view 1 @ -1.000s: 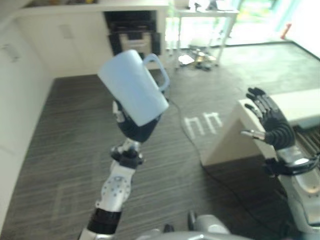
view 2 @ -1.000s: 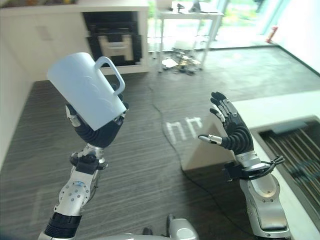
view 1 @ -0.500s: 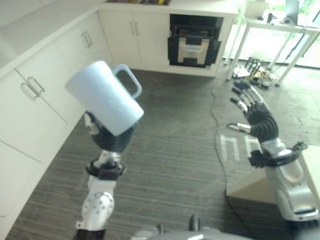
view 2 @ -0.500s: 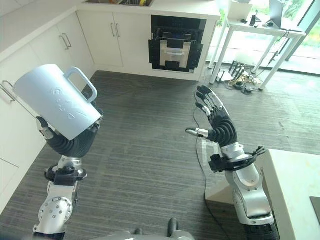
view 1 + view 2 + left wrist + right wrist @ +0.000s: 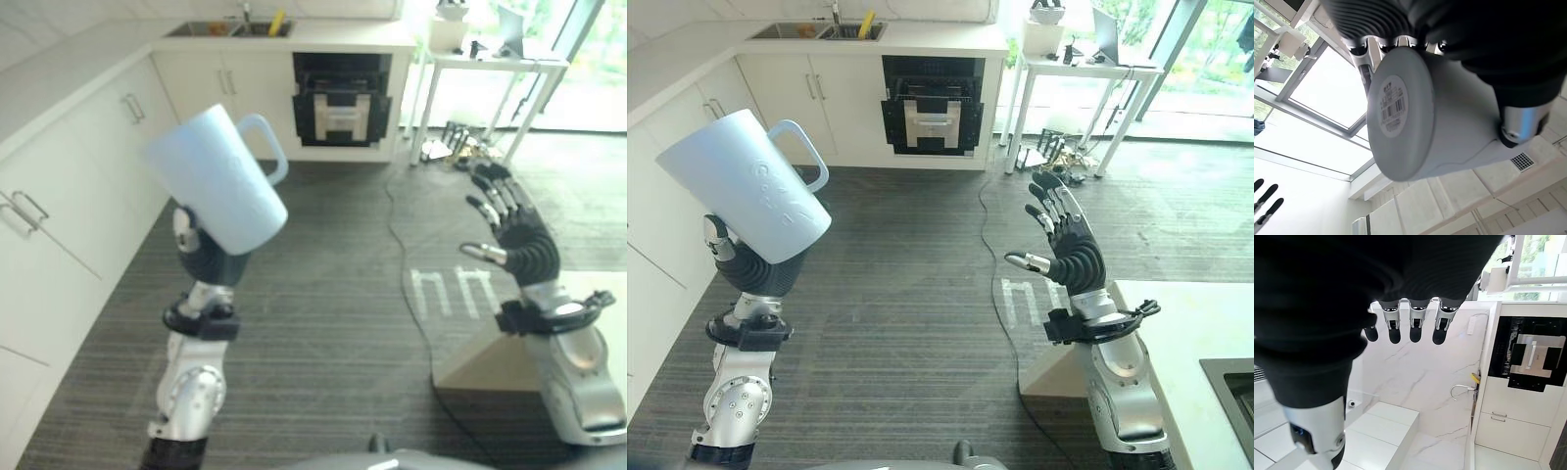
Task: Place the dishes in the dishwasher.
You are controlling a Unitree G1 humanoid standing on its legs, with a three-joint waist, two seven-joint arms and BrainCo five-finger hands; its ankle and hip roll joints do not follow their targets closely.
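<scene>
One pale blue plastic mug with a loop handle is raised and tilted, gripped by its base in the left hand — fingers curled round it. The right hand is raised with fingers spread, holding nothing. Across the grey striped floor, one open black dishwasher sits under the white counter.

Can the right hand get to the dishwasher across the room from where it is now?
Probably not yet. The right hand is open and raised over bare floor, while the dishwasher sits far off against the cabinets; nothing blocks the way.
</scene>
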